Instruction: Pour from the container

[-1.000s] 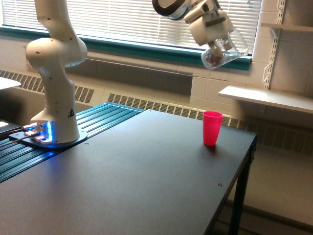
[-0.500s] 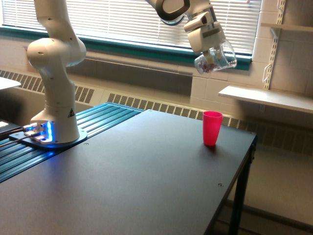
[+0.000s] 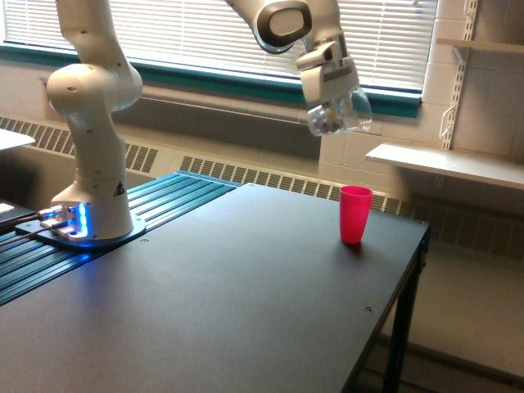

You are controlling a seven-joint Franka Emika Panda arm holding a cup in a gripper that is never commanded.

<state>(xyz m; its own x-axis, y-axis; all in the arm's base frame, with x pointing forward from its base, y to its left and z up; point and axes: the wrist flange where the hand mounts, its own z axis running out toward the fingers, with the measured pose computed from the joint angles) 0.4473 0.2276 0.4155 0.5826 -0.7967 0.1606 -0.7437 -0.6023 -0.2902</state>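
Gripper [image 3: 332, 102] is clamped on the clear jar [image 3: 341, 115], held high in the air in front of the window blinds [image 3: 205, 33]. Jar is tilted over on its side, mouth toward the exterior view's right, slightly up. Small reddish-dark bits sit inside it, bunched at the lower end near the gripper; too small to tell what they are. Nothing visibly leaving the mouth.

Pink cup [image 3: 354, 214] stands upright on the dark table [image 3: 229, 303], near the far edge on the exterior view's right. Cup is opaque and seen from the side, so its contents can't be told. Jar is well above the cup and offset a bit to the exterior view's left of it, not touching.

Arm [image 3: 90, 123] rises from its base [image 3: 86, 225], which sits on a teal ribbed mount at the exterior view's left, with blue lights lit at the base. Upper links arc across the top of the view to the wrist above the jar. White wall shelf [image 3: 446, 164] sits behind the cup, off the table.
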